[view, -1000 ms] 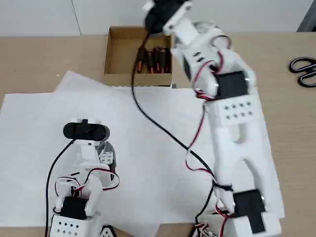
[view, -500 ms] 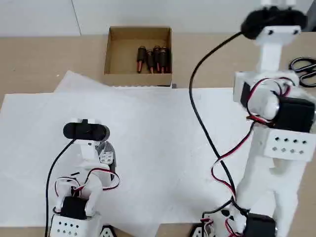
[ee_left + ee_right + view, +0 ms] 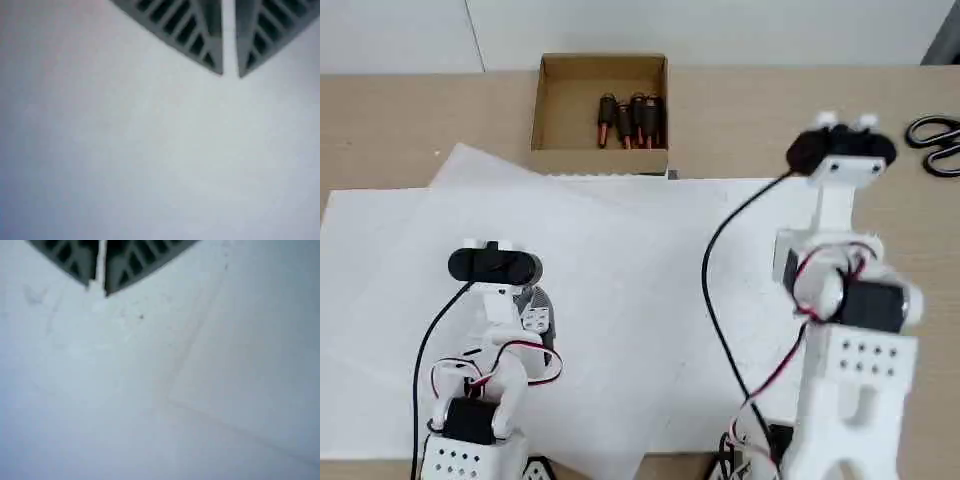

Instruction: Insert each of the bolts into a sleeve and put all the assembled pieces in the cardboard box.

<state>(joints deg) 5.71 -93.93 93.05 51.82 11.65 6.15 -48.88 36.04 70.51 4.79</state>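
- Bolts in their sleeves, five assembled pieces (image 3: 630, 120), lie side by side in the cardboard box (image 3: 565, 110). Their long axes run from its near wall to its far wall.
- From the left pincer (image 3: 230, 74) the box lies ahead and off toward the right arm's side, past the far edge of the white paper (image 3: 620, 260).
- From the right pincer (image 3: 98, 287) it lies off toward the left arm's side and only a little ahead.
- I can't call either pincer clearly nearer. The right one sits farther out over the paper, closer to the box's row.
- Both pincers are narrowed to a thin slit, with nothing held and bare paper beneath each.
- I see no loose bolt or sleeve on the paper or tabletop (image 3: 420, 110), so I judge there's nothing left to fetch.
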